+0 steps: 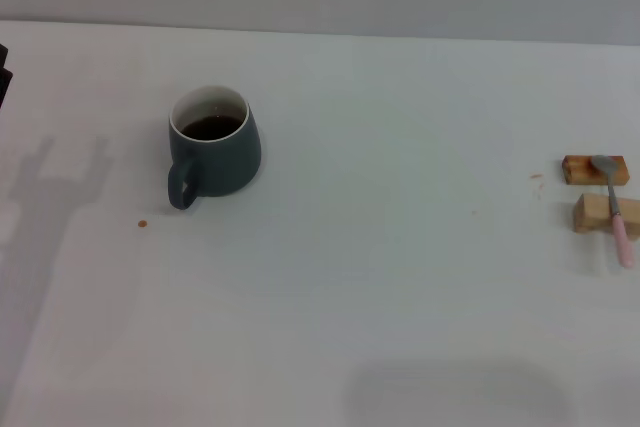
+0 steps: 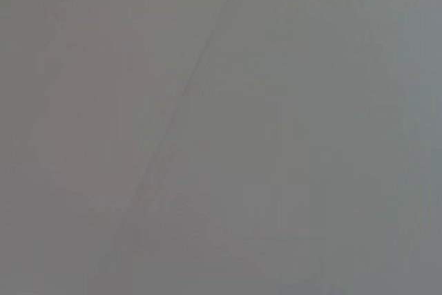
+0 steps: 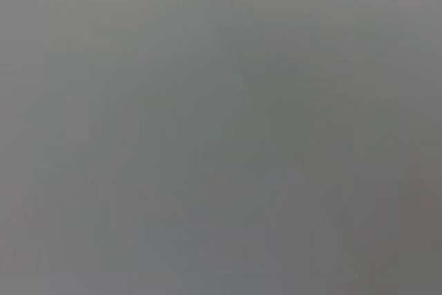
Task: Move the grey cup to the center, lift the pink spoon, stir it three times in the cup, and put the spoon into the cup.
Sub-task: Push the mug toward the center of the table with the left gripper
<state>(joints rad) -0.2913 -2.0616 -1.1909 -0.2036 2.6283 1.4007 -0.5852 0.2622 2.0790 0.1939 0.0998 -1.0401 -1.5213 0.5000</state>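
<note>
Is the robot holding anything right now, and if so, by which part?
Nothing is held. The cup stands alone on the table; the spoon lies across two wooden blocks.

I've got a dark blue-grey cup (image 1: 214, 150) here, white on the inside, with dark brown liquid in it. The spoon (image 1: 613, 206) has a silver bowl and a pale pink handle. It's on two tan blocks (image 1: 597, 192), the far one more orange-brown. The table (image 1: 380, 277) is plain white, with one tiny brown spot (image 1: 142, 224). Both wrist views give me flat grey.
</note>
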